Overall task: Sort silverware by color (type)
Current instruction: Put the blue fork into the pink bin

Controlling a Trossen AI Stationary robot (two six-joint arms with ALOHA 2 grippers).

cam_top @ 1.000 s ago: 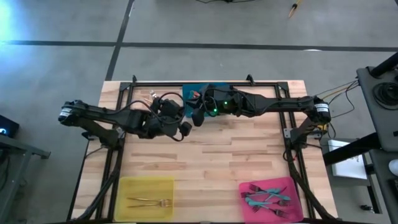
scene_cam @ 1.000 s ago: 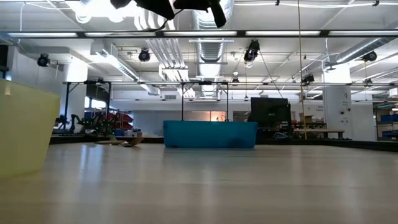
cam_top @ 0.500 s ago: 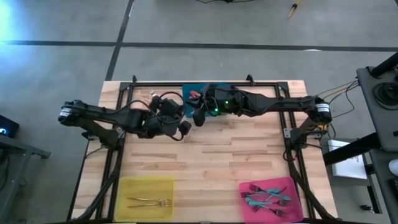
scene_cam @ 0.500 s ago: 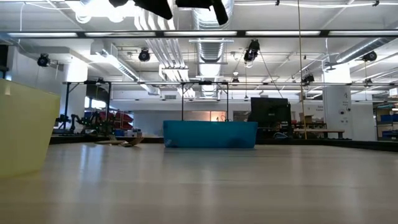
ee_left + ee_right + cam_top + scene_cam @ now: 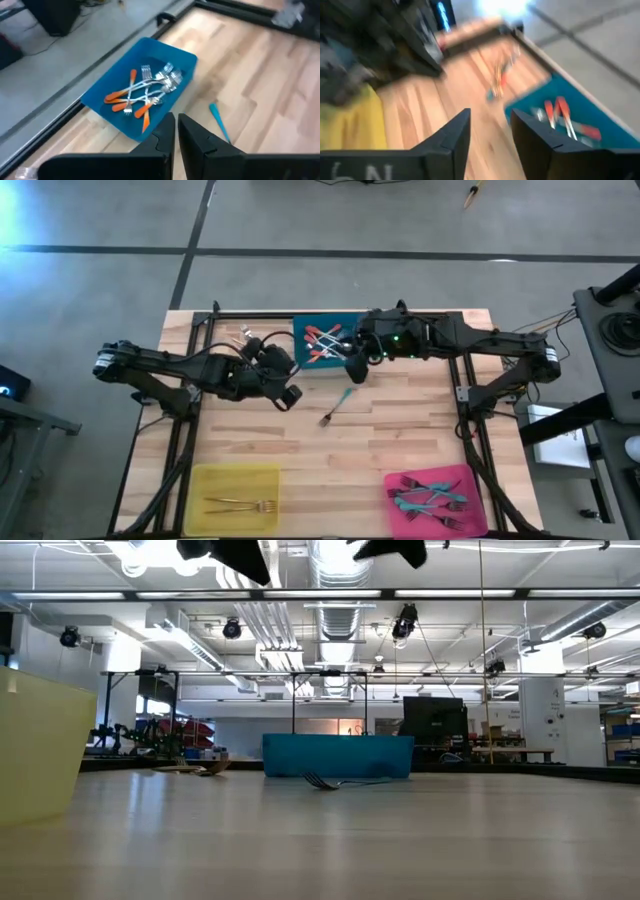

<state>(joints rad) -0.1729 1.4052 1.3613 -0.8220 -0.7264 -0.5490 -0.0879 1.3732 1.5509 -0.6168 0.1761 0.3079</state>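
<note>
Loose fork: I see one teal-handled fork (image 5: 336,406) lying alone on the bare wooden table (image 5: 400,440), just in front of the blue bin (image 5: 322,326), touching neither arm. My low view shows it flat on the boards (image 5: 330,781).
Blue bin: at the far edge of the table, it holds a small heap of orange-handled forks (image 5: 142,92) with silver heads.
Pink bin: the pink bin (image 5: 478,498) at the near right corner holds a pile of teal-handled forks (image 5: 430,496).
Yellow bin: the yellow bin (image 5: 205,478) at the near left corner holds two gold forks (image 5: 242,505).
Right gripper: my right gripper (image 5: 354,370) hangs above the table beside the blue bin's near right corner. Its fingers (image 5: 451,137) stand apart with a clear gap and nothing between them.
Left gripper: my left gripper (image 5: 290,396) hangs over the table left of the loose fork, near the blue bin. Its fingers (image 5: 165,137) are almost together, only a thin slit between them, and empty.
</note>
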